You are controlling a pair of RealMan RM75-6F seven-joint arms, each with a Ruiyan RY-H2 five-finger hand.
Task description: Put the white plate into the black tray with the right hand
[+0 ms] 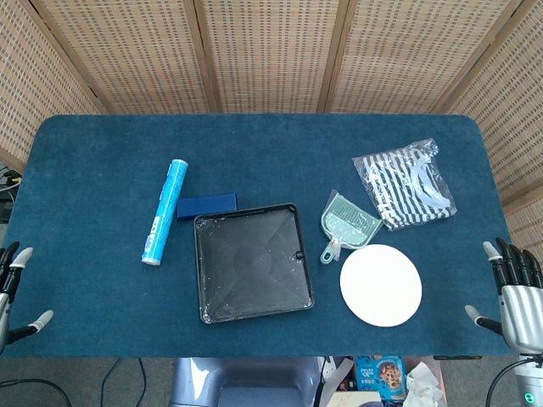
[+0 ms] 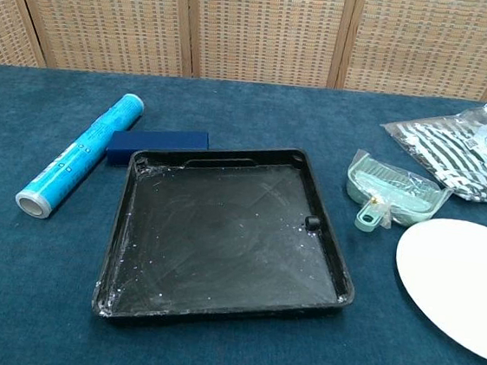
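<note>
The white plate (image 1: 381, 285) (image 2: 464, 284) lies flat on the blue table, near the front edge, just right of the black tray (image 1: 252, 262) (image 2: 225, 233). The tray holds nothing but white specks. My right hand (image 1: 514, 291) hangs off the table's right front corner, fingers spread and holding nothing, well right of the plate. At the left front edge my left hand (image 1: 15, 290) is partly in view, fingers apart and holding nothing. Neither hand shows in the chest view.
A small green dustpan (image 1: 347, 225) (image 2: 392, 194) lies just behind the plate. A striped bag in clear plastic (image 1: 407, 183) (image 2: 469, 152) sits at the back right. A blue roll (image 1: 163, 211) (image 2: 81, 152) and a dark blue box (image 1: 206, 204) (image 2: 157, 145) lie left of and behind the tray.
</note>
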